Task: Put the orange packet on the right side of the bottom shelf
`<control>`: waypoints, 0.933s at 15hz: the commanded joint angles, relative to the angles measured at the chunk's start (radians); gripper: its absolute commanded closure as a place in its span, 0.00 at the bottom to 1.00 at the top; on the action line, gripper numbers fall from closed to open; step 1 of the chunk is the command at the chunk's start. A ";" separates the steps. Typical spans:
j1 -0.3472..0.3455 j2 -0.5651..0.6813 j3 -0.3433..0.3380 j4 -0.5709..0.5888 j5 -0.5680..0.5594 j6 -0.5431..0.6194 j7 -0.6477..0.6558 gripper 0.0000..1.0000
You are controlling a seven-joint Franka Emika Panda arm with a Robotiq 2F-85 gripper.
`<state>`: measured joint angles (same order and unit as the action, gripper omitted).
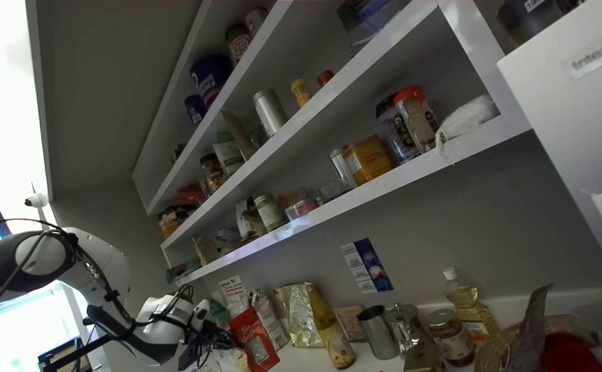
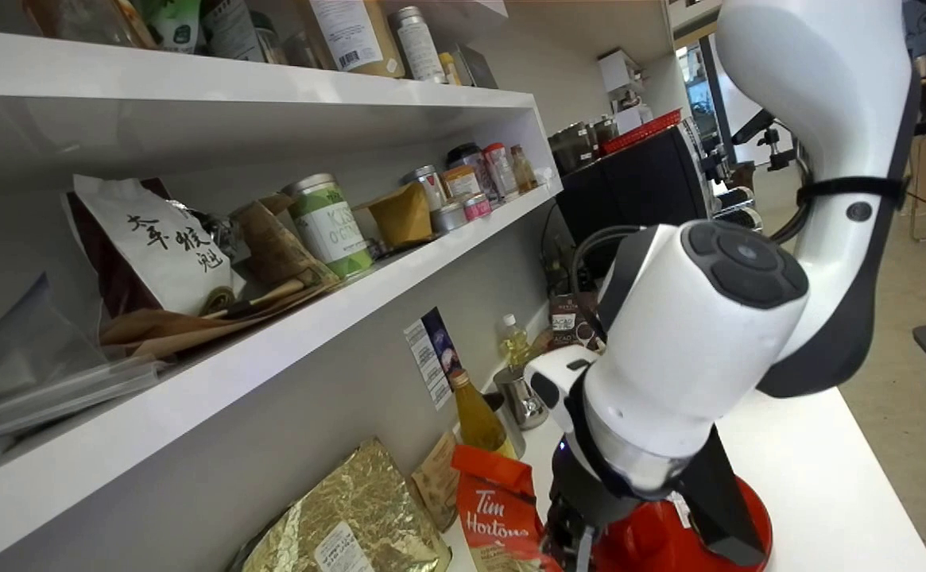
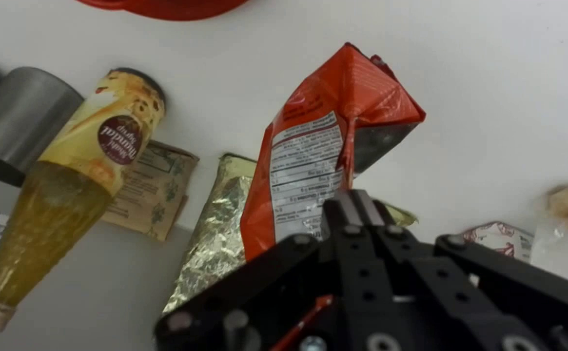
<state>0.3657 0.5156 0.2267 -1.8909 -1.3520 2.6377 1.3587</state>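
The orange packet (image 1: 254, 341) is a glossy red-orange bag at the back of the counter, tilted in an exterior view. It also shows in an exterior view (image 2: 497, 508) with its printed front, and in the wrist view (image 3: 303, 146) with its pale label. My gripper (image 3: 357, 207) is shut on the packet's side seam, its fingertips nearly together. The gripper (image 1: 234, 343) is low, beside the packet. I cannot tell whether the packet's bottom touches the counter. The bottom shelf (image 1: 321, 214) is the lowest long white board, above the packet; it also shows in an exterior view (image 2: 272, 353).
The bottom shelf holds jars, an orange tin (image 1: 368, 161), a red-lidded jar (image 1: 417, 121) and a white cloth (image 1: 468, 118) at one end. A syrup bottle (image 3: 93, 151), gold foil bag (image 3: 215, 234) and metal pitcher (image 3: 23, 122) stand near the packet. A red container (image 2: 661, 540) is beside the gripper.
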 commanded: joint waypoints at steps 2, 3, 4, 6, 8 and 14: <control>-0.047 -0.208 0.054 -0.158 0.209 0.016 -0.174 1.00; -0.053 -0.250 0.068 -0.191 0.286 0.010 -0.236 1.00; -0.054 -0.286 0.077 -0.215 0.353 0.005 -0.289 1.00; -0.055 -0.373 0.088 -0.270 0.502 -0.018 -0.401 1.00; -0.051 -0.463 0.069 -0.316 0.587 -0.033 -0.460 1.00; -0.148 -0.724 -0.018 -0.444 0.693 -0.128 -0.541 1.00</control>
<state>0.2710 -0.0631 0.2426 -2.2412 -0.7101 2.5385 0.8739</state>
